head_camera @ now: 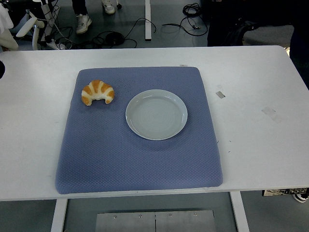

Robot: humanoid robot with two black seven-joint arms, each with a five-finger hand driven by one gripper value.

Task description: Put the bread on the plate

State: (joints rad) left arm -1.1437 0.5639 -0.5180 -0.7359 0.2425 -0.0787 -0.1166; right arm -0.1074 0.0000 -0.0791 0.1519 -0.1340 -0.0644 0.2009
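A croissant-shaped bread with orange and white stripes lies on the blue mat, near the mat's far left corner. A round pale plate sits on the mat to the right of the bread, a short gap between them, with nothing on it. Neither of my hands nor arms appears in the head view.
The blue mat covers the middle of the white table. Small bits of tape lie on the table right of the mat. Beyond the far edge are cables on the floor and a person's shoes.
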